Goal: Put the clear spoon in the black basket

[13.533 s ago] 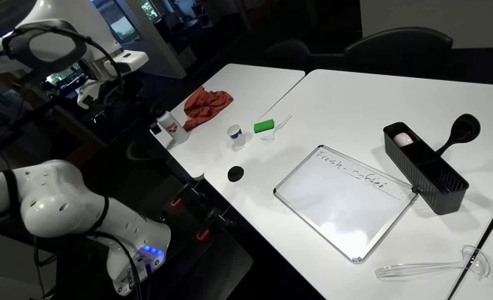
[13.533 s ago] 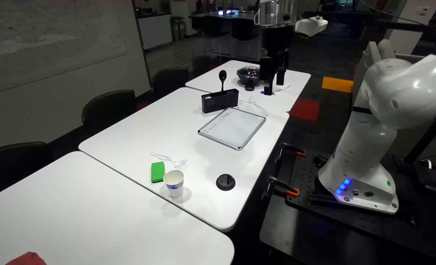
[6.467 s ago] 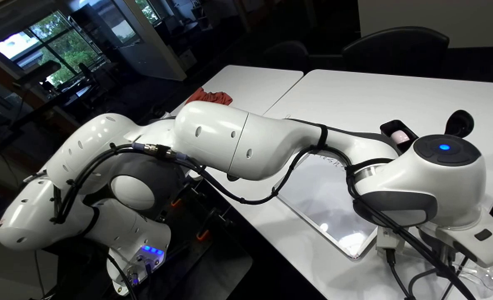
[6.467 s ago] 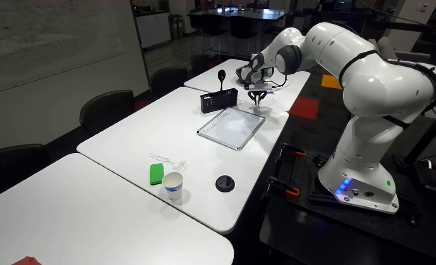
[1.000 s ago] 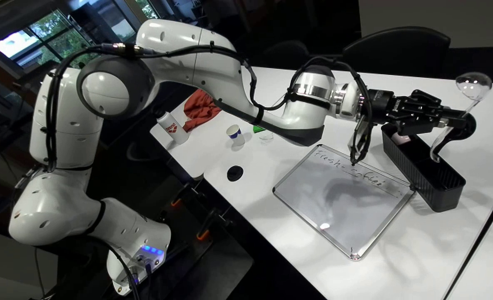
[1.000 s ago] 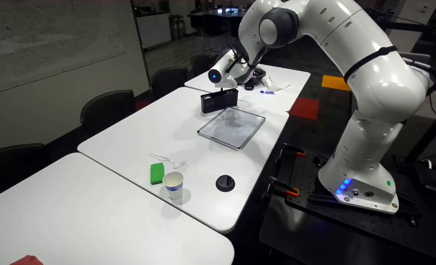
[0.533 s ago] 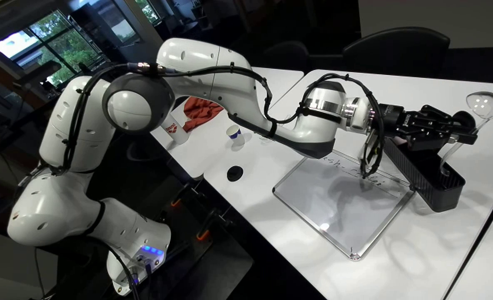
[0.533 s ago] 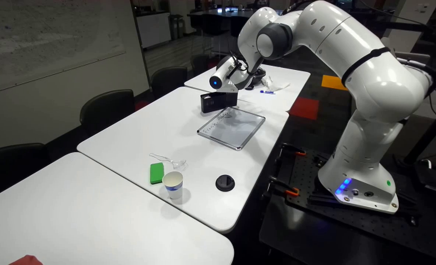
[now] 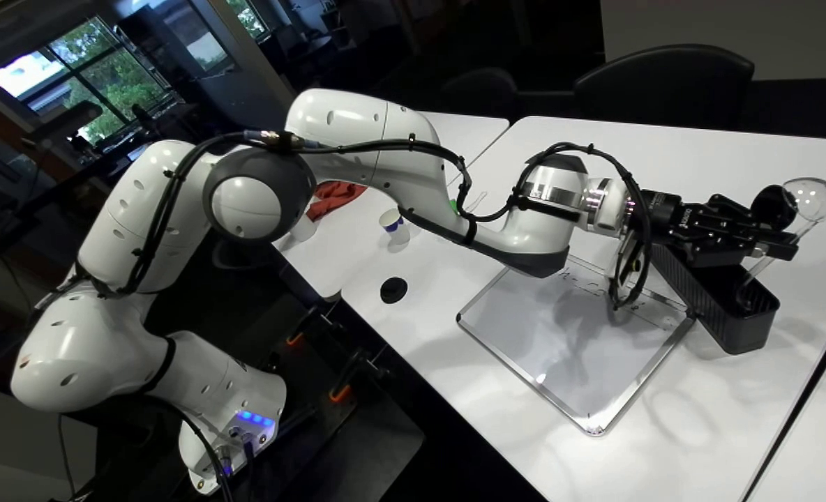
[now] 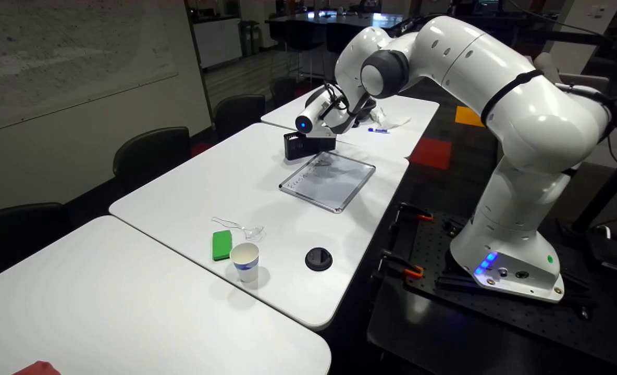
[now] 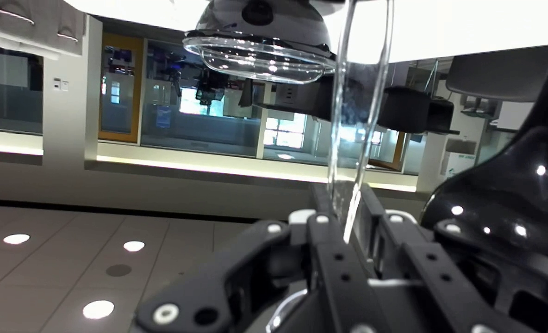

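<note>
Placement step in hand: clear spoon (image 9: pixel 811 200), held by the jaws, hangs handle-down at the mouth of the black basket (image 9: pixel 749 331).
We see its bowl on top and the spoon leaning; the lower end of its handle seems already inside, but whether it touches the bottom we cannot tell. In the wrist view, the jaws pinch this handle below the bowl. The black spoon (image 11: pixel 507 185) has its head just beside the jaws; if they touch, we also cannot tell. The next move, in our judgement, calls for going a little lower, until the black basket supports the handle, and only then for spreading the jaws and leaving slowly, without pulling the black spoon.
</note>
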`<act>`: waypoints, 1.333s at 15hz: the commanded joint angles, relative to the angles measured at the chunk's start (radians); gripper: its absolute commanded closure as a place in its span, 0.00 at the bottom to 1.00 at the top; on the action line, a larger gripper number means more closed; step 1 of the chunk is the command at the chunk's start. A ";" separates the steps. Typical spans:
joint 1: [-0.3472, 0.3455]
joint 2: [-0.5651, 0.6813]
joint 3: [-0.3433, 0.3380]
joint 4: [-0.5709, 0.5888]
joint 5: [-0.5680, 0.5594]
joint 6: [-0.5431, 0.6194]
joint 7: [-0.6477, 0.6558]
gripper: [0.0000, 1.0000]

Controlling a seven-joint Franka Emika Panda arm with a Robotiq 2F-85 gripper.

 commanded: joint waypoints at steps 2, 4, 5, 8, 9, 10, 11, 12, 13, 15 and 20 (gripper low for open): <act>-0.019 0.056 0.022 0.081 0.081 -0.002 -0.105 0.96; -0.020 0.072 0.022 0.097 0.110 0.005 -0.142 0.96; -0.021 0.077 0.021 0.102 0.124 0.011 -0.158 0.96; -0.023 0.097 0.019 0.122 0.163 0.018 -0.203 0.96; -0.025 0.102 0.020 0.129 0.178 0.022 -0.220 0.96; -0.027 0.107 0.020 0.136 0.194 0.024 -0.239 0.96; -0.028 0.112 0.019 0.142 0.211 0.024 -0.254 0.96; -0.028 0.116 0.017 0.148 0.226 0.023 -0.267 0.90; -0.027 0.120 0.015 0.155 0.240 0.023 -0.280 0.66; -0.036 0.113 0.031 0.153 0.237 0.014 -0.294 0.50; -0.039 0.088 0.042 0.142 0.231 0.032 -0.291 0.13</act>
